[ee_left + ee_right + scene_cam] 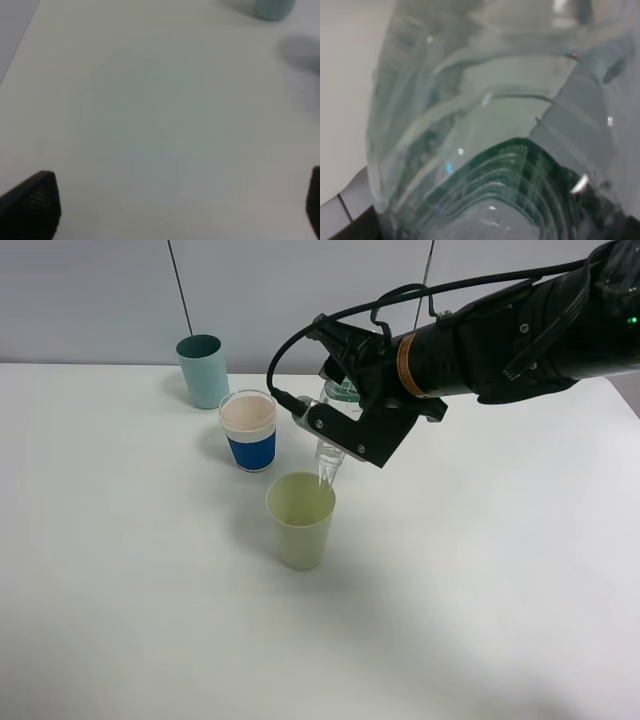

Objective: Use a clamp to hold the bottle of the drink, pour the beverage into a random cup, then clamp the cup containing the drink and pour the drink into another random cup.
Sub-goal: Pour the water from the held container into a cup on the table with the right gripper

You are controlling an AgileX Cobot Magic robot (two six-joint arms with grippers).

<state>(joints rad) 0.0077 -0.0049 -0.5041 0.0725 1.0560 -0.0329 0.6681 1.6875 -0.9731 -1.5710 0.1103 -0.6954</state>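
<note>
White worktop (120,640). Right arm (500,340) reaches across middle, right jaws clamped on bottle (326,462). Bottle tipped mouth-down, pretty much right over yellow-green cup (300,530). Blue-banded cup (250,435) just behind that one, teal cup (203,372) further back. Left jaws wide apart, hanging over worktop.

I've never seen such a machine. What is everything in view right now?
table: one, white, under everything.
teal cup: one, blue-green, back left, upright.
banded cup: one, white and blue, just in front of the teal cup.
yellow-green cup: one, pale, nearest, below the bottle's mouth.
bottle: one, clear with green label, tipped over the yellow-green cup.
right gripper: one, black, shut on the bottle.
left gripper: one, black, open above bare table.
</note>
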